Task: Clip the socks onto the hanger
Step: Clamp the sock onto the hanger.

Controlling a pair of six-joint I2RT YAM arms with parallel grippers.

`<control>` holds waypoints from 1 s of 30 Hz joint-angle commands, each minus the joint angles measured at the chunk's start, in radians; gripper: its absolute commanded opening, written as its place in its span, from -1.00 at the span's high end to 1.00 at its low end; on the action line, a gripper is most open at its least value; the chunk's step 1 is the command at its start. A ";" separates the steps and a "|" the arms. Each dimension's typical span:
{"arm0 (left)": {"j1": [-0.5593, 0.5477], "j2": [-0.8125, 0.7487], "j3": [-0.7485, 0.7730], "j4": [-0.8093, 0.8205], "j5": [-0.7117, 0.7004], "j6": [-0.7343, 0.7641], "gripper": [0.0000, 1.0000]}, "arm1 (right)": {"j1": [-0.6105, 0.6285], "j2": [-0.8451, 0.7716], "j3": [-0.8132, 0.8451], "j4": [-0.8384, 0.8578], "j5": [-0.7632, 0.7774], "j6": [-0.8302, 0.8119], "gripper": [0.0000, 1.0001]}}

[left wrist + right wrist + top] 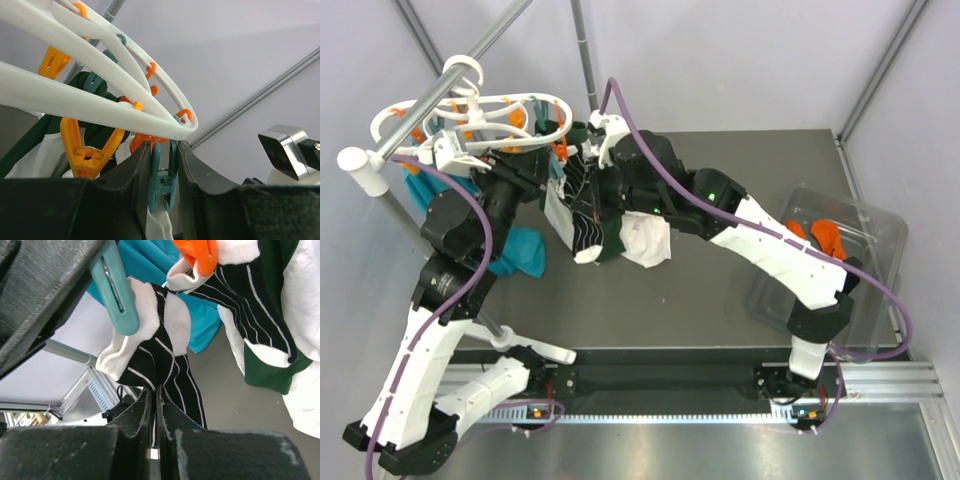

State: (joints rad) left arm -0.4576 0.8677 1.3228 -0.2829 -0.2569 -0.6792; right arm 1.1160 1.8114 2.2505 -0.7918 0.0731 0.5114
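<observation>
Both arms meet at the hanger [100,107] over the worktop's far-left corner.
The left gripper [162,167] is narrowed onto a teal peg [161,187] dangling from the ring. Beside it, the right gripper [155,412], closed, pinches a striped sock [165,360] whose white cuff reaches the peg; whether the peg grips it is unclear. Orange socks [823,237] lie in a clear bin [880,225] by the right edge.

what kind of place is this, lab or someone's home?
Probably a lab robot test cell, not a home: bare grey walls on metal frame struts, two robot arms bolted at the edge of a dark table, and a staged laundry prop, the hanger on a metal rail.
</observation>
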 commanded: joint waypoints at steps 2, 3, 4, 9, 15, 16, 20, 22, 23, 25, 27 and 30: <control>0.000 0.002 -0.019 0.016 0.041 0.029 1.00 | -0.008 0.006 0.052 0.045 -0.019 0.013 1.00; 0.000 0.004 -0.020 0.021 0.041 0.027 1.00 | -0.007 0.009 0.050 0.048 -0.021 0.015 1.00; 0.000 0.005 -0.022 0.024 0.044 0.027 1.00 | -0.008 0.012 0.053 0.048 -0.024 0.016 1.00; 0.000 0.014 -0.027 0.028 0.056 0.026 1.00 | -0.007 0.028 0.073 0.054 -0.027 0.013 1.00; 0.000 0.005 -0.033 0.027 0.041 0.038 1.00 | -0.007 0.017 0.086 0.072 -0.015 0.006 1.00; 0.000 0.004 -0.033 0.024 0.038 0.043 1.00 | -0.007 0.016 0.086 0.075 -0.012 0.004 1.00; 0.000 0.001 -0.031 0.018 0.033 0.047 1.00 | -0.007 0.002 0.084 0.089 -0.007 -0.001 1.00; 0.000 -0.001 -0.031 0.019 0.030 0.047 1.00 | -0.007 -0.003 0.083 0.097 -0.006 0.001 1.00; 0.000 -0.002 -0.031 0.019 0.031 0.044 1.00 | -0.007 -0.004 0.084 0.098 -0.007 -0.001 1.00; 0.000 -0.001 -0.028 0.018 0.030 0.041 1.00 | -0.007 -0.004 0.083 0.100 -0.010 -0.001 1.00; 0.000 0.001 -0.027 0.014 0.030 0.038 1.00 | -0.007 -0.009 0.081 0.101 -0.009 -0.001 1.00; 0.000 -0.007 -0.027 0.005 0.022 0.032 0.96 | -0.007 -0.011 0.078 0.118 -0.013 -0.001 1.00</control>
State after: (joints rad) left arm -0.4576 0.8688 1.3041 -0.2562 -0.2512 -0.6518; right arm 1.1160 1.8420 2.2807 -0.7391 0.0559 0.5175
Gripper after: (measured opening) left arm 0.304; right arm 0.014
